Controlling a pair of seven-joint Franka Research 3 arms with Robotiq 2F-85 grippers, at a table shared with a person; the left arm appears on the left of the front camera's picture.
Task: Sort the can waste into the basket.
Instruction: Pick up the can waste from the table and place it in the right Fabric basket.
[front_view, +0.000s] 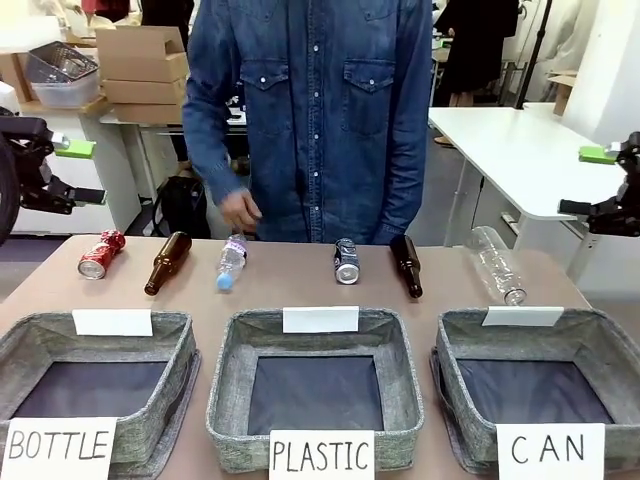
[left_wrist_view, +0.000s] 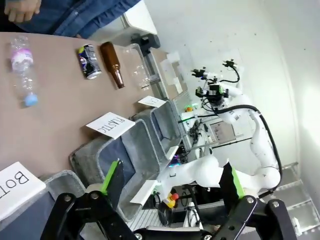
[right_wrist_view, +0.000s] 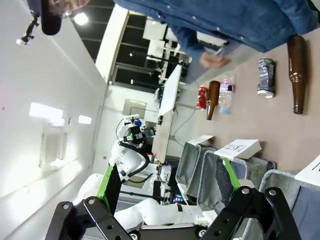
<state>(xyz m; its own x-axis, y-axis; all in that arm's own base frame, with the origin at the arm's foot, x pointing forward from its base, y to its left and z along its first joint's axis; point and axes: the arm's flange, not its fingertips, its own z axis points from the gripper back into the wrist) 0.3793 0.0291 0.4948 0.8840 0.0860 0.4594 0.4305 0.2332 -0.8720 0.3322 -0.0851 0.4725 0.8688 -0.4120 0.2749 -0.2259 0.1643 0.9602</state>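
Dents on dark can (front_view: 346, 261), creases on red can (front_view: 100, 254) — left jaws, right jaws wide apart.

My front camera faces the person (front_view: 310, 100) across the desk (front_view: 300, 292). Both raised wrist cameras, rolled sideways, share that desk.

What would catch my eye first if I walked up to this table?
Probably three grey baskets along the near edge: BOTTLE basket, PLASTIC basket and CAN basket. Behind them lie bottles and two cans in a row, the red can at its left end, the dark can near the middle, before a person in denim. The left gripper and right gripper hang open at either side.
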